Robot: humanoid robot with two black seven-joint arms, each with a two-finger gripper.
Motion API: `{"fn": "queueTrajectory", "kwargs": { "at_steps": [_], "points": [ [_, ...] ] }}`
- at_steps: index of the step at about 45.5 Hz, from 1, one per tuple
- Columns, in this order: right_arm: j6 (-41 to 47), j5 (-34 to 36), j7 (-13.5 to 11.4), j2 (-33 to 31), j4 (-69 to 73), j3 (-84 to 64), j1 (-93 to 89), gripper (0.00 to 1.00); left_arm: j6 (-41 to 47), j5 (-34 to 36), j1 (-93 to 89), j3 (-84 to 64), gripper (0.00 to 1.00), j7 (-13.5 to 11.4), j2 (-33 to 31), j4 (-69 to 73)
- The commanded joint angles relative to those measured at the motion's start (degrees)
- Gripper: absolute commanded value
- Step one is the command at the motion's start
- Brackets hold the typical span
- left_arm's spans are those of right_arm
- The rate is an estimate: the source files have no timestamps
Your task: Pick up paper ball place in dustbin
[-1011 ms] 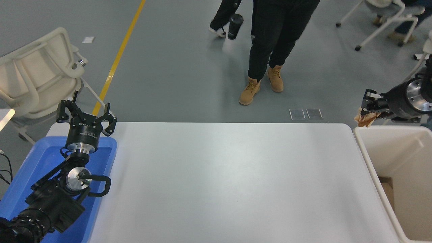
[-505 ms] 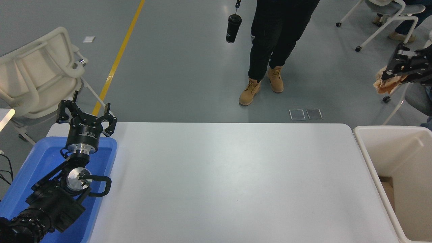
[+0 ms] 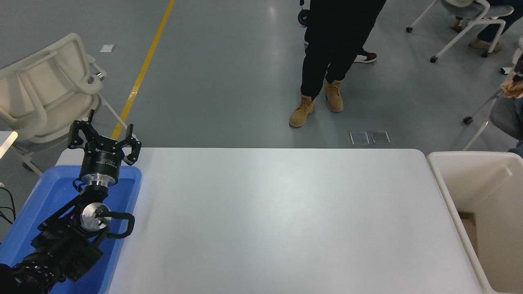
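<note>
The paper ball (image 3: 513, 87), a tan crumpled wad, hangs in the air at the picture's right edge, high above the floor and beyond the far end of the dustbin (image 3: 448, 196). Only a dark sliver of my right gripper (image 3: 519, 76) shows at that edge, shut on the ball; the rest of the arm is out of view. The cream-white dustbin stands off the table's right end, with a brown patch low inside it. My left gripper (image 3: 104, 138) is parked open over the blue tray at the lower left.
A shallow blue tray (image 3: 45, 196) sits at the table's left end. A person in black trousers and tan boots (image 3: 314, 104) stands on the floor beyond the far edge. White chairs (image 3: 45, 90) stand at the far left and top right.
My right gripper has carried the paper ball up and to the right, from just above the dustbin's far rim to the picture's right edge. The left arm has not moved.
</note>
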Motion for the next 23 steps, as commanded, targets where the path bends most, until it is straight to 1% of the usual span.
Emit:
{"fn": "queueTrajectory", "kwargs": {
  "at_steps": [1,6,12,19,23],
  "points": [
    [-5.74,11.44,-0.13,5.34,-21.86,8.22,-22.57,0.00,0.00,0.01,0.00,0.00,0.99,0.00,0.02,0.03],
    [-9.69,17.16,-0.13,5.95,-25.92,9.71,-29.34,0.00,0.00,0.01,0.00,0.00,0.99,0.00,0.02,-0.05],
    [-15.40,21.11,-0.13,6.66,-26.80,12.52,-35.76,0.00,0.00,0.01,0.00,0.00,0.99,0.00,0.02,-0.05],
    [-21.56,22.09,-0.13,6.83,-27.41,18.76,-43.31,0.00,0.00,0.01,0.00,0.00,0.99,0.00,-0.06,-0.05],
    [-23.41,22.09,-0.13,7.71,-28.73,22.01,-46.75,0.00,0.00,0.01,0.00,0.00,0.99,0.00,0.02,0.03]
  ]
}}
